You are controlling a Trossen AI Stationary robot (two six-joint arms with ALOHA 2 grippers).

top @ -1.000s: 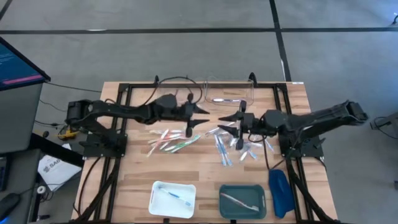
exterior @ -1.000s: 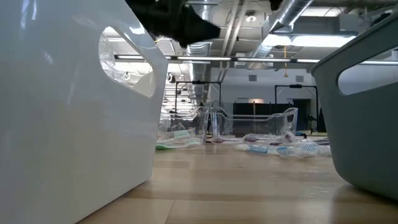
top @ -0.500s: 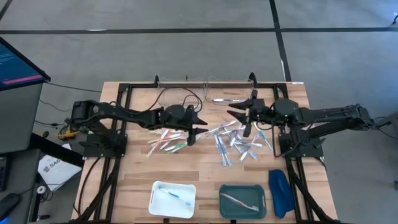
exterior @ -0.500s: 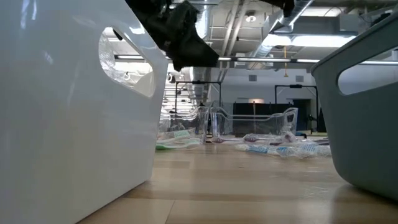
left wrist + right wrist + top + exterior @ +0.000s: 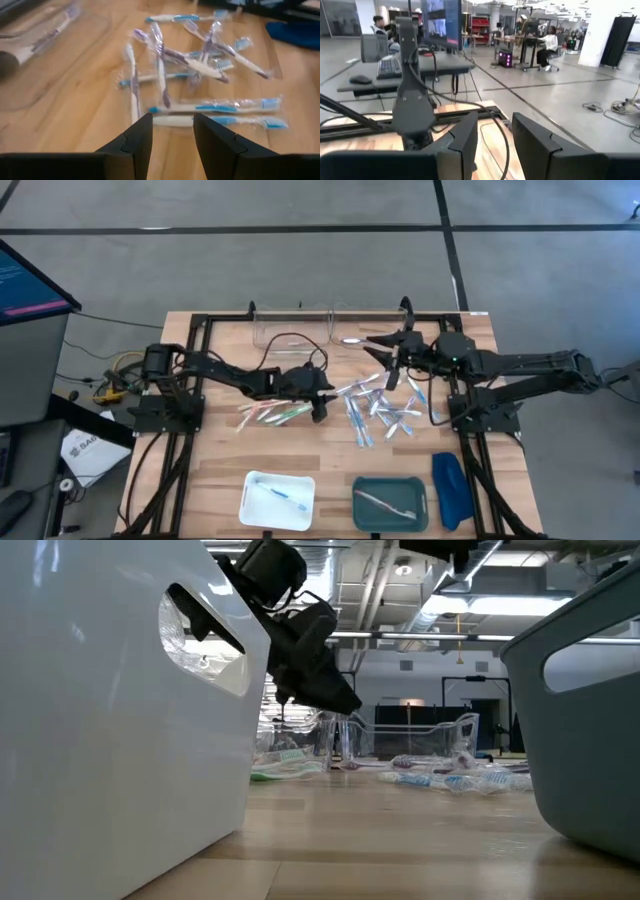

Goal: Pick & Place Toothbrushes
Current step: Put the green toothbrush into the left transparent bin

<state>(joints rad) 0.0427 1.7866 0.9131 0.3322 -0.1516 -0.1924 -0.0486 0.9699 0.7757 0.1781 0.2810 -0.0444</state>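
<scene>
The worktop (image 5: 210, 470) is pale wood planking, its grain running side to side, edged by a black metal frame. The toothbrushes lie loose in two heaps near its centre. The pink, green and white toothbrushes (image 5: 268, 410) sit toward nine o'clock of centre; the blue and clear-wrapped toothbrushes (image 5: 378, 408) spread toward three o'clock. In the left wrist view the wrapped ones (image 5: 200, 65) are slim white sticks with blue or purple accents, each sealed in crinkled clear film, crossing one another at loose angles.

The left end effector (image 5: 318, 402) hangs low between the two heaps, just beside the pink and green one. Its two dark, blocky fingers (image 5: 137, 140) stand apart with bare wood showing in the gap, nothing held; two long wrapped brushes lie side by side just beyond the tips. In the low view it (image 5: 318, 680) points down above the surface; whether it touches the wood cannot be told from here.

The right end effector (image 5: 392, 360) is lifted at about one o'clock of centre, near the far edge. Its fingers (image 5: 465, 145) are parted and empty, facing out into the room.

Along the six o'clock edge sit a white rectangular tray (image 5: 250, 502) with one brush in it, a dark teal tray (image 5: 360, 515) with another, and a dark-blue oblong object (image 5: 450, 488) at about five o'clock. A clear plastic bin (image 5: 345, 320) stands at twelve o'clock.
</scene>
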